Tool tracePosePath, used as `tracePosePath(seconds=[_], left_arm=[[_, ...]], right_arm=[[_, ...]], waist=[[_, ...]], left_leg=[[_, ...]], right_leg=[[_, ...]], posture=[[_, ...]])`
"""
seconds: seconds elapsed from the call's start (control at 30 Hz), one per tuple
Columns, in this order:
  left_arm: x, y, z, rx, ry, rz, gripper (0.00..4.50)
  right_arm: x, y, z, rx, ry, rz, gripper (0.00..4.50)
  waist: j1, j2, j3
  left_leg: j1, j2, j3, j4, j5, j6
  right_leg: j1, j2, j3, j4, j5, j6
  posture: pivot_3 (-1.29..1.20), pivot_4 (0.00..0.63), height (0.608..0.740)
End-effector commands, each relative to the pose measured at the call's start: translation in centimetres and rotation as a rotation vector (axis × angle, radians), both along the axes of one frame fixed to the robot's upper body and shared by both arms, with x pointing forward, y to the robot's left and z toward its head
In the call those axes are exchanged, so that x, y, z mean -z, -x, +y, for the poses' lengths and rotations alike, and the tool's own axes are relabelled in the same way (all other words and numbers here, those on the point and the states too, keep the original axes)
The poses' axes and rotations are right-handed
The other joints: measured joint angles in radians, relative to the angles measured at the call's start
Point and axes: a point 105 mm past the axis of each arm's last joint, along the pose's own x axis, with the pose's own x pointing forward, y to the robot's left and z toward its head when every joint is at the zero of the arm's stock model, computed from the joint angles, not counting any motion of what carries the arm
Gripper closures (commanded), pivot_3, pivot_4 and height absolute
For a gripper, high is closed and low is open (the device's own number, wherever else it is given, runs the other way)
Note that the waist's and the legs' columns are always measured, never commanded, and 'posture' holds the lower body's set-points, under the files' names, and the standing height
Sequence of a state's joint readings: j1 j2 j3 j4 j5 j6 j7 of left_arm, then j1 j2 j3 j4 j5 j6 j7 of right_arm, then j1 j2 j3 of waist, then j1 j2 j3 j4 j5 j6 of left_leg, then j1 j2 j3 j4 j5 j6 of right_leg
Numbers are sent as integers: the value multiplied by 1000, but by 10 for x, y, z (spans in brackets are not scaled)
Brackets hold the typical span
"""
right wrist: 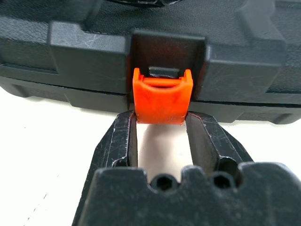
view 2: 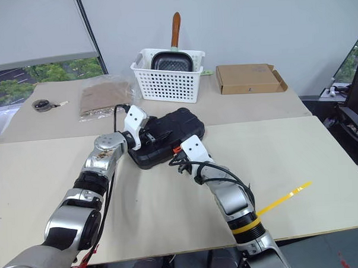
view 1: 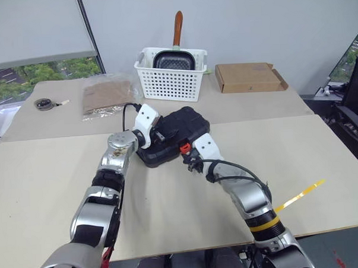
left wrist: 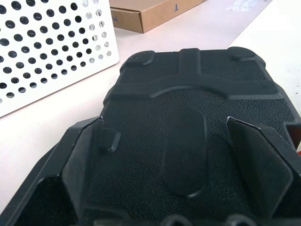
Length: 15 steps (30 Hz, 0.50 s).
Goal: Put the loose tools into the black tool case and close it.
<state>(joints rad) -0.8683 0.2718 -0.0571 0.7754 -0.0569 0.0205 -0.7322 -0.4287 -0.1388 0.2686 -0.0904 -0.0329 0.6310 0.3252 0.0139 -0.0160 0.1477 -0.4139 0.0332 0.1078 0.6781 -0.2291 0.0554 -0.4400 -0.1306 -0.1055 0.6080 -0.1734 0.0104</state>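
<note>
The black tool case [view 1: 170, 136] lies lid-down mid-surface, just near of the white perforated basket [view 1: 170, 75]. The left claw [left wrist: 178, 155] rests released on its lid; the right claw [right wrist: 161, 123] pinches the orange latch [right wrist: 162, 101]. Latching appears in hand: next, snap it up.

Black tool case [view 1: 173, 136] lies flat on table, lid closed, orange latch [right wrist: 162, 97] on front edge.

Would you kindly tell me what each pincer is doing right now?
Left pincer: open, fingers spread over the black tool case lid.
Right pincer: shut on the orange latch.
</note>
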Motion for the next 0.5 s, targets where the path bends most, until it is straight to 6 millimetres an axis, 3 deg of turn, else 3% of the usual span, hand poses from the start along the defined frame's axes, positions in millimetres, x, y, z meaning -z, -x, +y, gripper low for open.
tracePosePath(seconds=[0.03, 0.5], left_arm=[[49, 11, -2, -1, -63, 145, 0], [51, 12, -4, 5, -61, 152, 0]], right_arm=[[-23, 4, 4, -22, -21, -69, 3245], [-35, 1, 7, -16, -41, -105, 3245]], waist=[[0, 0, 0], [0, 1, 0]], left_leg=[[0, 0, 0, 0, 0, 0], [0, 1, -2, -1, 0, 0]], right_leg=[[0, 0, 0, 0, 0, 0], [-1, -1, -5, -6, 0, 0]], posture=[[0, 150, 700], [0, 150, 700]])
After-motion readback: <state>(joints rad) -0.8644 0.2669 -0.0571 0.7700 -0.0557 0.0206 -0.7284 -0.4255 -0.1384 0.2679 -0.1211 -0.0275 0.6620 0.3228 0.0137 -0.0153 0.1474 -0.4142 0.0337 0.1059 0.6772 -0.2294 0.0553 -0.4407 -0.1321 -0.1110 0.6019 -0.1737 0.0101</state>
